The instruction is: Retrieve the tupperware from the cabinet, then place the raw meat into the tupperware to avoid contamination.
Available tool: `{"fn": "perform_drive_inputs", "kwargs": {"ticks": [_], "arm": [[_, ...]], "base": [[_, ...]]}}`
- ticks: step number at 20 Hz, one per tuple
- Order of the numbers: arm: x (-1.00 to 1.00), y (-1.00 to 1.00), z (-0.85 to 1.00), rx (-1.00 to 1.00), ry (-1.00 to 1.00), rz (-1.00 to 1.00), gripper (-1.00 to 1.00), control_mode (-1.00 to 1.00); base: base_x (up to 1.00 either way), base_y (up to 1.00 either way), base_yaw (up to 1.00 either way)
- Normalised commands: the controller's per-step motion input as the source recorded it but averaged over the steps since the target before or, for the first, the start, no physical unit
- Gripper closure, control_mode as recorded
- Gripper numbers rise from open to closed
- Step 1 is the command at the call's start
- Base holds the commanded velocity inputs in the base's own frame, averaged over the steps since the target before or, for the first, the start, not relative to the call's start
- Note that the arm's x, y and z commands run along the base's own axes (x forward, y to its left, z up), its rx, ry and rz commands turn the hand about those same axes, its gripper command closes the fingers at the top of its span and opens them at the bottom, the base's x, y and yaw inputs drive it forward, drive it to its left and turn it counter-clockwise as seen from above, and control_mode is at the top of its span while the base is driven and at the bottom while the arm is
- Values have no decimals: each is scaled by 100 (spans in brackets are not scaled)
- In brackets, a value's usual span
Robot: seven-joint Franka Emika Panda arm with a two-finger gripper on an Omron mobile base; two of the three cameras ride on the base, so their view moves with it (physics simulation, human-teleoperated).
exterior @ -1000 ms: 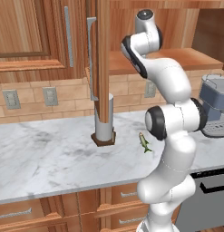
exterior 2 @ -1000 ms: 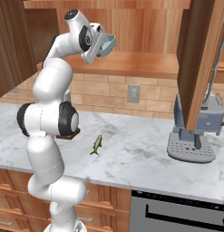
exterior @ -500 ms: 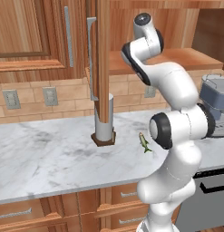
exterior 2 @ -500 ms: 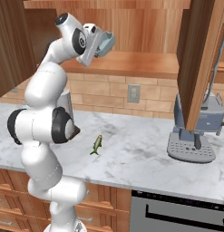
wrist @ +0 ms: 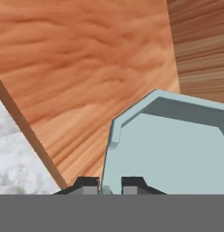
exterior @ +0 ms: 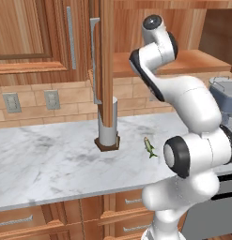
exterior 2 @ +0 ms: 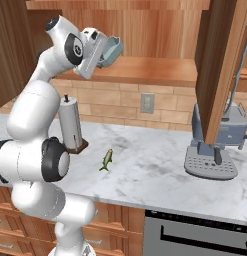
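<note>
My gripper (exterior 2: 103, 53) is shut on the rim of the tupperware (exterior 2: 112, 49), a pale blue-grey tub held tilted in the air in front of the open cabinet shelf (exterior 2: 150, 71). In the hand view the tupperware (wrist: 170, 145) lies close, its rim wall pinched between my two fingertips (wrist: 88, 184) at the gripper (wrist: 109, 185). The raw meat (exterior: 149, 146), a small greenish-yellow fish shape, lies on the marble counter (exterior: 51, 159) below and apart from the hand; the right base view shows the raw meat (exterior 2: 107, 158) too. Two cabinet doors stand open.
A paper towel roll (exterior 2: 71, 125) stands on the counter left of the fish. A grey-blue coffee machine (exterior 2: 215, 145) sits at the right, under the other open door (exterior 2: 220, 65). Drawers with short handles run below the counter edge.
The arm's lower links have swung round while the hand kept its grip. The tub has come slightly down and away from the shelf. The fish has not moved.
</note>
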Motion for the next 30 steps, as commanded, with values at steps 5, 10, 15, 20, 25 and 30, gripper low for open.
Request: {"fn": "perform_drive_inputs", "kwargs": {"ticks": [5, 10, 15, 20, 25, 30], "arm": [[-89, 0, 5, 1, 0, -6, 100, -100], [-96, 0, 0, 1, -1, -5, 100, -100], [-89, 0, 0, 5, 2, -7, 100, -100], [-94, 0, -11, 3, 0, -7, 100, -100], [-86, -3, -18, 4, 0, -12, 100, -100], [-53, -14, -44, 4, 10, -16, 100, -100]], "base": [[0, 0, 0], [0, 0, 0], [0, 0, 0], [0, 0, 0], [0, 0, 0], [0, 0, 0]]}}
